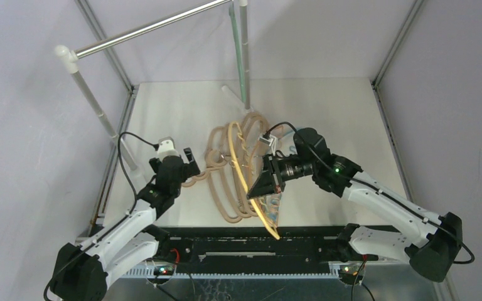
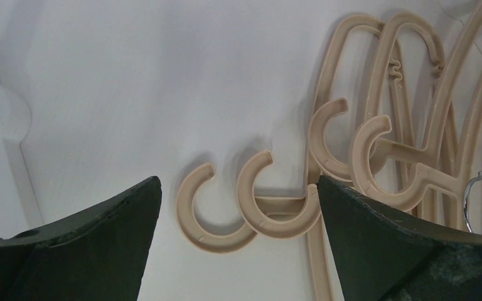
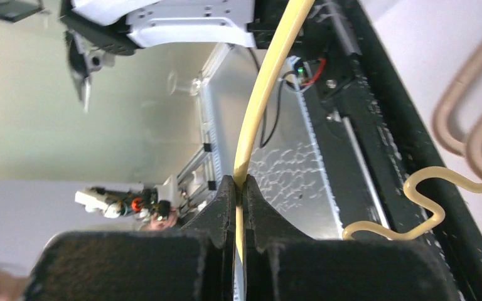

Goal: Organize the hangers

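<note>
A pile of thick beige hangers (image 1: 229, 179) lies flat at the table's middle, their rounded hooks (image 2: 270, 204) pointing left. My left gripper (image 1: 187, 164) is open and empty, its tips some way above the table on either side of two beige hooks in the left wrist view, touching nothing I can see. My right gripper (image 1: 258, 185) is shut on the thin arm of a yellow hanger (image 1: 246, 182) and holds it tilted above the pile. In the right wrist view the yellow arm (image 3: 267, 81) runs out from between the closed fingers, with its wavy notched bar (image 3: 428, 202) at the right.
A silver rail (image 1: 150, 28) on white poles (image 1: 94, 106) stands at the back left, with a greenish hanger on it behind the pile. Metal hooks (image 2: 477, 188) of thin hangers show at the pile's right. A black rail (image 1: 257, 244) runs along the near edge.
</note>
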### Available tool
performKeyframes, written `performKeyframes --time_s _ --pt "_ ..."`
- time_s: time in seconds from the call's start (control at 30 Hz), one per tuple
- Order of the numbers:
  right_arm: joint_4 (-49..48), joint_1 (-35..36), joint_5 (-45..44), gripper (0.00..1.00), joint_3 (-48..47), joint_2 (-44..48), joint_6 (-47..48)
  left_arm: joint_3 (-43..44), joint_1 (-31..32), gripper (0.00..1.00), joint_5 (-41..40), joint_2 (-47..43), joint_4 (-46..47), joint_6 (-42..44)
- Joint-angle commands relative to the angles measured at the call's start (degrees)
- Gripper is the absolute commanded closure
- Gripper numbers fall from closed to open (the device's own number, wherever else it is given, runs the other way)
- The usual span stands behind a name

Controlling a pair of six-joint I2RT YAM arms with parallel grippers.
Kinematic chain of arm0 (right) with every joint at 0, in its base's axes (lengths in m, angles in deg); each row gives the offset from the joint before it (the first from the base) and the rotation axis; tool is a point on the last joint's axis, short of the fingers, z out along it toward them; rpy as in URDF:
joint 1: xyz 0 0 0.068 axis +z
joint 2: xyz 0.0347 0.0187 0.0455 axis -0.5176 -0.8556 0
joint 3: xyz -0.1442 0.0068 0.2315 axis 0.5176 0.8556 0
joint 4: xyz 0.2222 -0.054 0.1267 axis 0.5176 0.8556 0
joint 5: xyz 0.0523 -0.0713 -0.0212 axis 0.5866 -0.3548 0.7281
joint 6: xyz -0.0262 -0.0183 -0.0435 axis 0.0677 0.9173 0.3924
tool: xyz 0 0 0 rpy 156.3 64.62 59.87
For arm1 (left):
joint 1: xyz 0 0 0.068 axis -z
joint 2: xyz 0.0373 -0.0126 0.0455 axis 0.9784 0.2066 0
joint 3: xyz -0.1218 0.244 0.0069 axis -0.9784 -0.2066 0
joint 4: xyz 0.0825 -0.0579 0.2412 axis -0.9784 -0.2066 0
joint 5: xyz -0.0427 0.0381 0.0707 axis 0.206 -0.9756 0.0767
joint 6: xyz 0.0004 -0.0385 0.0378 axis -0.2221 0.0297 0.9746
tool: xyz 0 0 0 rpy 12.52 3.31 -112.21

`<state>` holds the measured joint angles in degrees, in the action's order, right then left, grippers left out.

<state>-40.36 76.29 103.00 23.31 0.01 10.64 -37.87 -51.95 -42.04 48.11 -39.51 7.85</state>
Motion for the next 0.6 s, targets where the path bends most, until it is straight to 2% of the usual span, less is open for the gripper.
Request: performKeyframes --time_s 0.0,0.3,0.57 --pt "-12.9 1.8 7.2 1.00 -5.0 -1.9 -6.5 1.1 0.2 0.01 -0.7 -1.7 1.5 -0.7" --pt "-10.3 1.9 5.9 1.00 -30.4 -17.5 -0.4 1.3 0.2 0.01 -1.2 -2.7 1.6 -0.8" --pt "-15.1 -3.2 7.6 1.00 -55.2 -36.4 -2.9 1.4 0.2 0.01 -0.9 -4.6 1.9 -0.7"
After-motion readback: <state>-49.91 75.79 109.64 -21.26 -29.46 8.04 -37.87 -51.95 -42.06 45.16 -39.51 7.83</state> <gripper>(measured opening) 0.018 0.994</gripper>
